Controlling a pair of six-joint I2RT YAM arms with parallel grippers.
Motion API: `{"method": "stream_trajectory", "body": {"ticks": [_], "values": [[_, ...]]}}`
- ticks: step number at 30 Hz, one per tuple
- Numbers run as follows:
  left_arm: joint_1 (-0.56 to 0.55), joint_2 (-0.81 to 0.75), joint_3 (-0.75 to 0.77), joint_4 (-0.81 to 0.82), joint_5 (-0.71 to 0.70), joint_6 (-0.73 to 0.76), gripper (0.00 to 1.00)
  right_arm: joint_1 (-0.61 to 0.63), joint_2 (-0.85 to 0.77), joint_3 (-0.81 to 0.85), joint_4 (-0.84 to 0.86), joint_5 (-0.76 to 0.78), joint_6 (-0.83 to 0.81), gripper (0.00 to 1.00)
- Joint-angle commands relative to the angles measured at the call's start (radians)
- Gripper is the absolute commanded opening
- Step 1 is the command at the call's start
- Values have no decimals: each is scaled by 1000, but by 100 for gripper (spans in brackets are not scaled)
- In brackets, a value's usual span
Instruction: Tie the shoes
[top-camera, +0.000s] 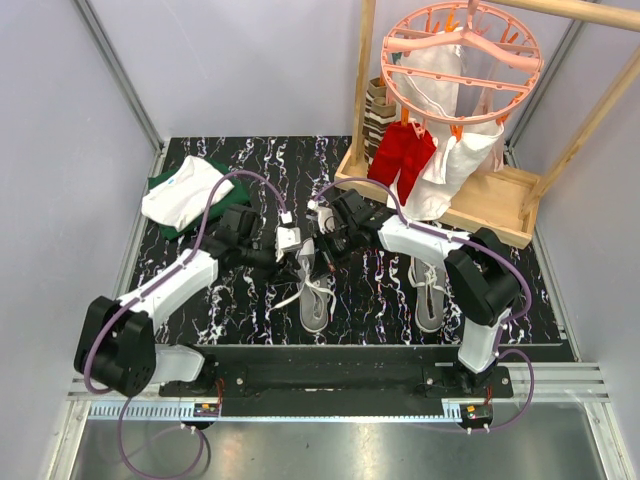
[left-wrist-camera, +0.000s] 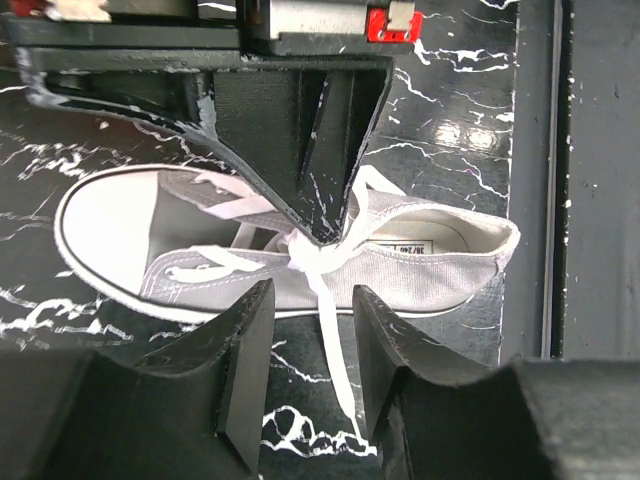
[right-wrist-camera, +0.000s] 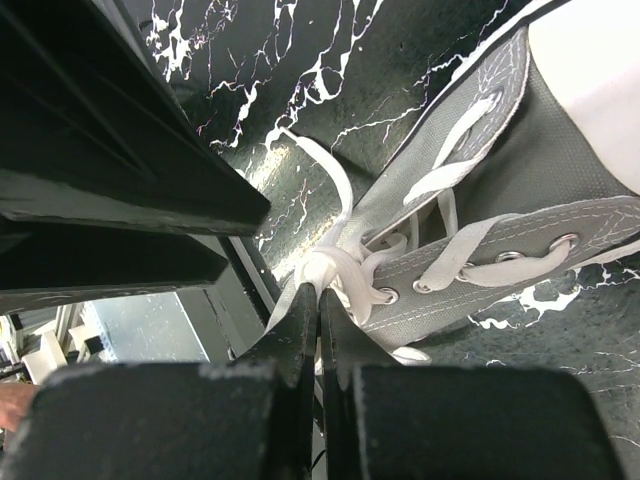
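Two grey canvas sneakers with white laces lie on the black marbled table: one (top-camera: 313, 295) between the arms, the other (top-camera: 430, 295) at the right. My right gripper (right-wrist-camera: 322, 292) is shut on the white lace at the knot (right-wrist-camera: 340, 268) of the middle shoe (right-wrist-camera: 560, 170). From the left wrist view its fingers (left-wrist-camera: 300, 150) come down onto the same knot (left-wrist-camera: 318, 248). My left gripper (left-wrist-camera: 312, 300) is open just beside the shoe's (left-wrist-camera: 420, 270) sole, with a loose lace end (left-wrist-camera: 338, 355) running between its fingers without being pinched. Both grippers (top-camera: 298, 258) (top-camera: 322, 255) meet over this shoe.
Folded white and green clothes (top-camera: 185, 192) lie at the back left. A wooden rack (top-camera: 440, 195) with a pink ring hanger (top-camera: 462, 55), red and white garments (top-camera: 400, 160) stands at the back right. Metal rails border the table's near edge (top-camera: 330, 400).
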Motion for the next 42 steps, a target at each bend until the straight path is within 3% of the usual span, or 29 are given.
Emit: {"method": "stream_trajectory", "body": {"ticks": [1,15,21,30,42], "values": [[3,39,63,26,114,80,40,-7,-65,-1,25,-15,-22,0],[-44,115,26,184,71,-63,24,-7,-79,2,23,-23,-22,0],[-54,130,38,178,49,-105,20,-7,-94,-2,23,-18,-17,0],[-52,104,19,109,22,-158,21,-7,-100,-8,29,-9,-20,0],[-49,90,-34,237,-1,-314,27,-7,-99,-1,48,-37,-2,0]]}}
